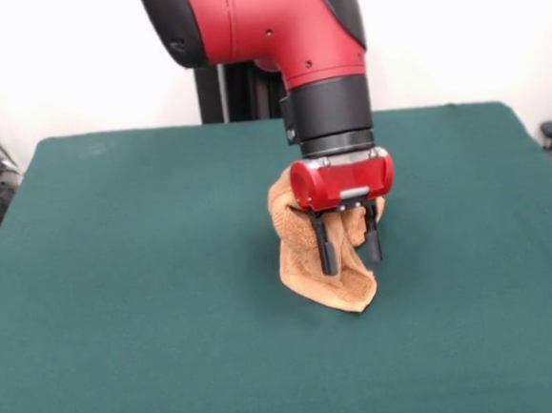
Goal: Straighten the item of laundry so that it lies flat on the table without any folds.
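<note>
- My jaws (350, 247) hang just right of the frame's centre with the two black fingers (328, 244) spread apart, clamping nothing that I can make out; cloth shows between and behind them.
- The small orange-tan terry-cloth towel (311, 266) sits bunched in a crumpled heap just behind my fingers, its lower corner draped onto the dark green felt-topped table (119, 276).
- I judge it light, limp and grippy, not fragile.
- I would pinch the loose lower corner, then drag outward.
</note>
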`<state>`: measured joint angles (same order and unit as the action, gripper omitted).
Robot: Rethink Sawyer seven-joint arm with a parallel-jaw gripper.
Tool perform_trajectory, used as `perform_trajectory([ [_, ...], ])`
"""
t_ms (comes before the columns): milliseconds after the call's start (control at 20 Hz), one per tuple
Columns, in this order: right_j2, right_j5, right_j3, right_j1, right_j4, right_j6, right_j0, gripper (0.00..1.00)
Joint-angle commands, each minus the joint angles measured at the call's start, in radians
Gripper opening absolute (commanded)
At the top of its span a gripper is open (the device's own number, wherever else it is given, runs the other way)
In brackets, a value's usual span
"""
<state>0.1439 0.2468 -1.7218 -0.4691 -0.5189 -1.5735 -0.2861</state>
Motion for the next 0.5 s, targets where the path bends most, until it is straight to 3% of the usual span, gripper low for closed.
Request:
perform_trajectory([
  [50, 0.015, -0.057, 0.062, 0.042, -0.051, -0.07, 0.021, 1.0],
  [500, 0.079, -0.082, 0.059, 0.063, -0.083, -0.067, -0.016, 1.0],
])
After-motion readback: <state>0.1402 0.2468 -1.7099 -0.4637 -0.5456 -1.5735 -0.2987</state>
